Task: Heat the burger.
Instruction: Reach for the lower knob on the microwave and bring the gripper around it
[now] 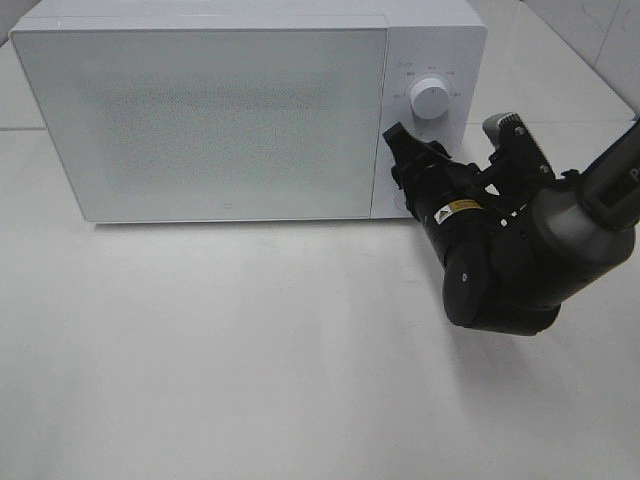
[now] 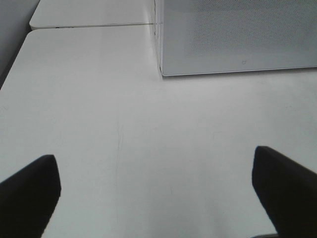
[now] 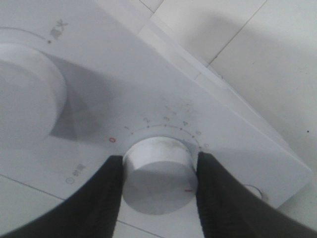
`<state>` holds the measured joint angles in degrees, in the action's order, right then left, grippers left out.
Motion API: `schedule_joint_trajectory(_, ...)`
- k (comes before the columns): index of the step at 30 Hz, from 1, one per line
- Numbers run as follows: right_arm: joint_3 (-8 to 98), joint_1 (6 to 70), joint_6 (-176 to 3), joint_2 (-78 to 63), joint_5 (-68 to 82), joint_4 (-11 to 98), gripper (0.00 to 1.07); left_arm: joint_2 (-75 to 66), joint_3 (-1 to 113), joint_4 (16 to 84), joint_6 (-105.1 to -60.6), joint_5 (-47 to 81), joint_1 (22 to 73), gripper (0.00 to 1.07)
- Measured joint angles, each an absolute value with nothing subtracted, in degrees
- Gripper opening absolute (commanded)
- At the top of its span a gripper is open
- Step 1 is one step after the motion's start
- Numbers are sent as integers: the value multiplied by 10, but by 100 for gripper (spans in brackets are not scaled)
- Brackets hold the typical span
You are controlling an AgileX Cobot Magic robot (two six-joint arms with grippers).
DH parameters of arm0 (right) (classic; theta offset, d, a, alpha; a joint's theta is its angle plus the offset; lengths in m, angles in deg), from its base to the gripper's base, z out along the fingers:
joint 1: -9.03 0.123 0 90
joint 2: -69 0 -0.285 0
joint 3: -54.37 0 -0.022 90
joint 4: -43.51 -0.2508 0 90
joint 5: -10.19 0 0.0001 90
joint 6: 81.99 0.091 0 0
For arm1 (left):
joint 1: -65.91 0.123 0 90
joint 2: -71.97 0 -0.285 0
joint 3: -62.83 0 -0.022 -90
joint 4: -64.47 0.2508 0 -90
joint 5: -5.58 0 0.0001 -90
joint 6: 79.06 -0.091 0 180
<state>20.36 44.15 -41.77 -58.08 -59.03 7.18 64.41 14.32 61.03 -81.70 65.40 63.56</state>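
Microwave: a white microwave (image 1: pixel 220 110) stands at the far edge of the table (image 1: pixel 250 350), with its front toward the near edge.
Door: the door (image 1: pixel 200 120) is closed. Its window is a fine dotted screen, and I see nothing through it.
Control panel: the panel (image 1: pixel 425 130) is on the right end of the front and carries two round white knobs, one above the other.
Upper knob: the upper knob (image 1: pixel 430 98) is free and nothing touches it.
Lower knob: the lower knob (image 3: pixel 157 171) sits inside a printed scale with a red zero and small numbers. A small red mark on the knob lies just beside one finger.
Right gripper: the right gripper (image 3: pixel 158 163) reaches in from the right edge of the table to the panel. Its two black fingers (image 3: pixel 106 183) press on opposite sides of the lower knob, so it is clamped on this knob (the grip is clear in the wrist view).
Left gripper: the left gripper (image 2: pixel 153 163) hangs over bare table in front of the microwave's lower front corner. Its jaws are spread wide and nothing is between them.
Burger: I cannot find the burger in any view, so I cannot tell where it is.
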Motion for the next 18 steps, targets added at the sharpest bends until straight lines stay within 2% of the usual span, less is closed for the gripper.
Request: schedule_joint_trajectory(18, 204, 442, -159, -581, -590, 72, 3, 644, 143, 610, -817, 654, 636, 104)
